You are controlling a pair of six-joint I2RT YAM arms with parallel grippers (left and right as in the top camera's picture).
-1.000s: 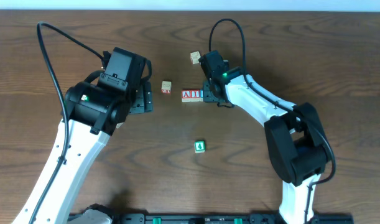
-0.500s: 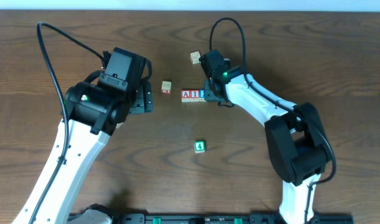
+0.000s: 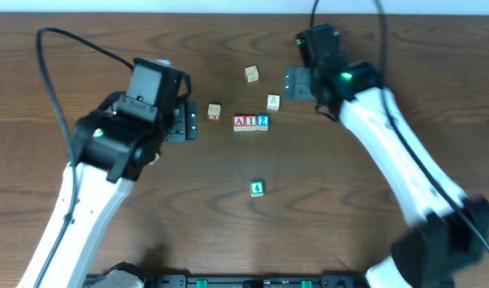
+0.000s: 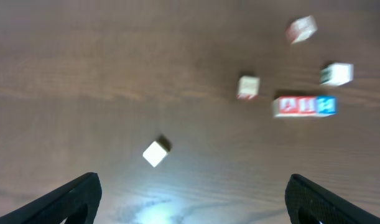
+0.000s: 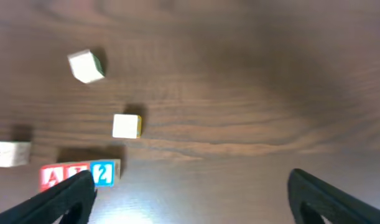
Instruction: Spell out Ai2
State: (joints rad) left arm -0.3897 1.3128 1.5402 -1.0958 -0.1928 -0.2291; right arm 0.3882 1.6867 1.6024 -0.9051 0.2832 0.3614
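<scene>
Left fingers [image 3: 182, 124] hang spread wide over the bench [image 3: 148, 216], with nothing between them. Just to their right sits a tan block [image 3: 214, 112], a little apart from the row. The row lies near the middle of the bench: red A block [image 3: 240, 122], red I block [image 3: 251, 122] and blue 2 block [image 3: 262, 122], touching side by side. A green block [image 3: 257, 188] lies well apart on the arm-base side, a pale block [image 3: 252, 74] on the far side, and a loose block [image 3: 273, 102] is near the 2. Right fingers [image 3: 296, 82] are spread wide and empty, beyond the row's right end.
</scene>
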